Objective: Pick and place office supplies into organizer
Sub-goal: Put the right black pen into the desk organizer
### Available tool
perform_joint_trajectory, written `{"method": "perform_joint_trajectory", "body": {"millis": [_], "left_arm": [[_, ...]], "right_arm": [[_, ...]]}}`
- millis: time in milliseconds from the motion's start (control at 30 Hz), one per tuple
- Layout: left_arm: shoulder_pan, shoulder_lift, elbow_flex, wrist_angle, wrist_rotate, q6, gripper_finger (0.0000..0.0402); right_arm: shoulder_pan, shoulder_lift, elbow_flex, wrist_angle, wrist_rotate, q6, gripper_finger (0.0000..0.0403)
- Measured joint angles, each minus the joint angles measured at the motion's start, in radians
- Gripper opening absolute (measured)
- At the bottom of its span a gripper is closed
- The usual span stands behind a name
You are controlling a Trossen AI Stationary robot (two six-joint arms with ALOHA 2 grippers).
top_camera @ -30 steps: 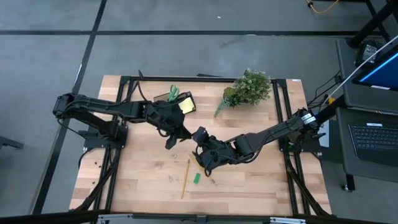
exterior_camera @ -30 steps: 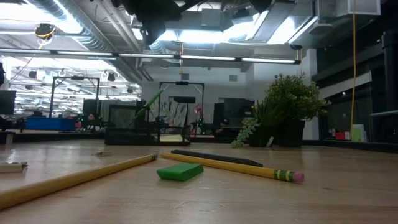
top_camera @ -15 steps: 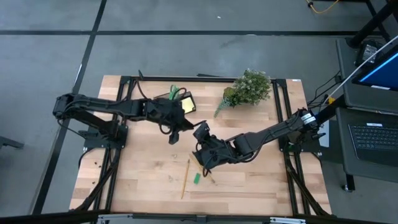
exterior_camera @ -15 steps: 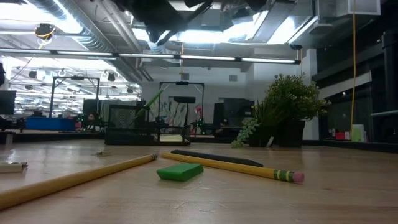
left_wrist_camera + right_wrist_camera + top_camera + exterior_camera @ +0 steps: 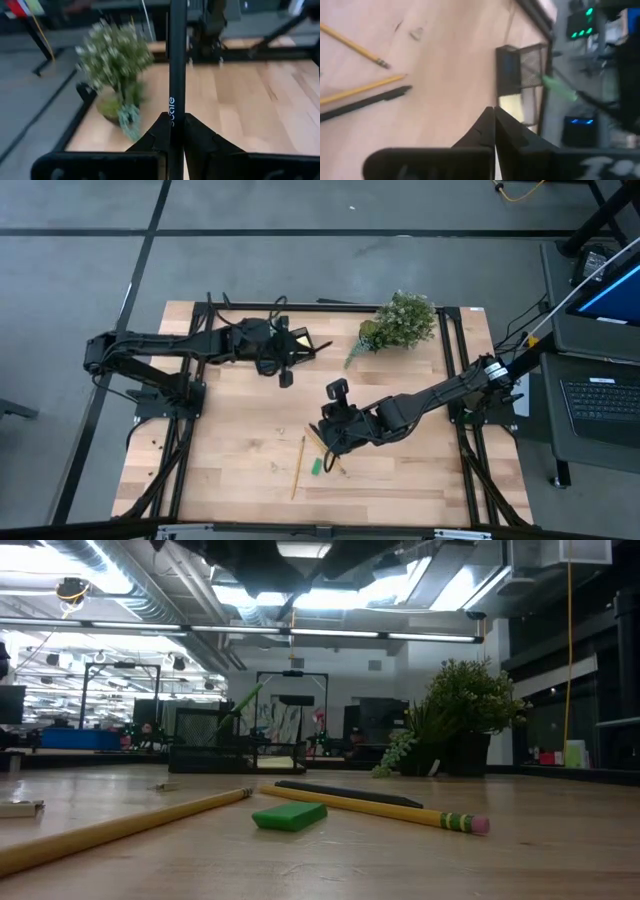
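L gripper (image 5: 171, 131) clamps a black pen (image 5: 176, 65) over the organizer (image 5: 292, 343); my R gripper (image 5: 493, 120) pinched empty above pencils (image 5: 298, 466), mid-table.

You face a light wooden table (image 5: 230, 450) on a grey floor (image 5: 300, 270) crossed by dark lines. To your right sits a laptop (image 5: 600, 405). Beyond the table, fluorescent ceiling lights (image 5: 330, 635) illuminate an open workshop.

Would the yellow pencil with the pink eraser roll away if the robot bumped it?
Probably. The yellow pencil is long, thin and lies flat on the smooth wooden table, so a sideways nudge could roll it. It looks stiff and light, so it should slide easily too.
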Motion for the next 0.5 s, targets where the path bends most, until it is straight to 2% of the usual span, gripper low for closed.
{"method": "perform_joint_trajectory", "body": {"millis": [167, 400, 500], "left_arm": [[0.032, -0.007, -0.124, 0.255, 0.001, 0.001, 0.0022], [0.073, -0.066, -0.323, 0.481, 0.0, -0.047, 0.0022], [0.088, -0.113, -0.388, 0.553, -0.026, -0.051, 0.0022]], "right_arm": [[0.0, 0.0, 0.0, -0.082, -0.003, 0.155, 0.0003], [0.0, 0.0, -0.001, -0.187, -0.003, 0.355, 0.0002], [0.0, 0.0, -0.041, -0.161, -0.002, 0.421, 0.0002]]}}
